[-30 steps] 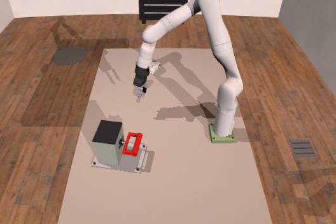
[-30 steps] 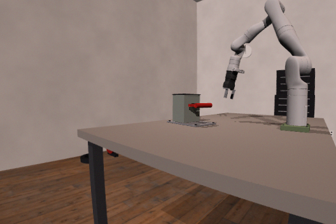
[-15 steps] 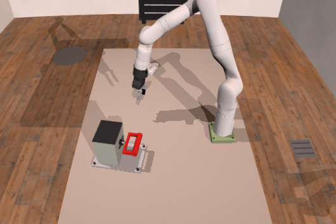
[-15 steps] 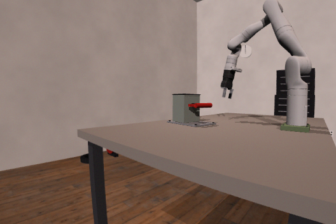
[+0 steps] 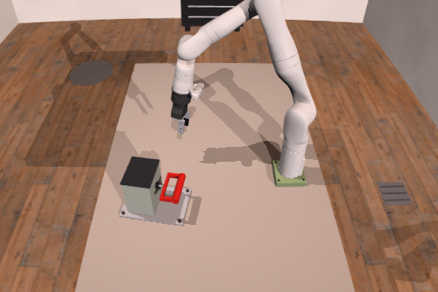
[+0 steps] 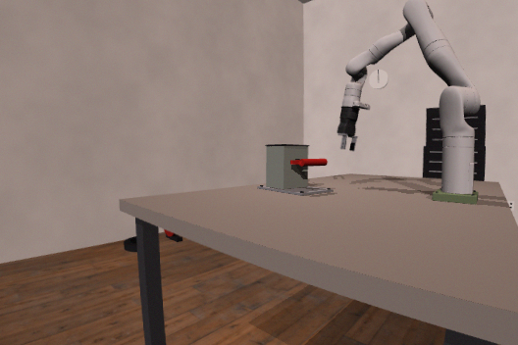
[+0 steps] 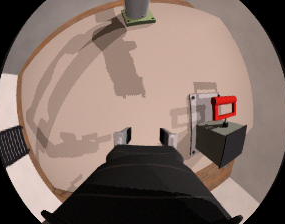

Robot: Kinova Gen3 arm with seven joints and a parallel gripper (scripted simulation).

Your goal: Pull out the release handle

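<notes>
The release handle's red grip [image 5: 172,187] is a red frame with a level bar, sticking out in front of its grey-green housing [image 5: 140,185] with a black top, on a metal baseplate [image 5: 168,211]. It also shows in the exterior view [image 6: 309,162] and at the right of the wrist view [image 7: 225,108]. My gripper [image 5: 181,126] is open and empty. It points down, in the air well above the table, behind the handle and apart from it. In the exterior view my gripper [image 6: 347,142] hangs to the right of the grip and a little above it. My fingers show in the wrist view.
The arm's base stands on a green plate [image 5: 289,177] at the table's right side. A dark cabinet [image 5: 210,13] stands behind the table. A round grey disc [image 5: 90,71] lies on the floor at the far left.
</notes>
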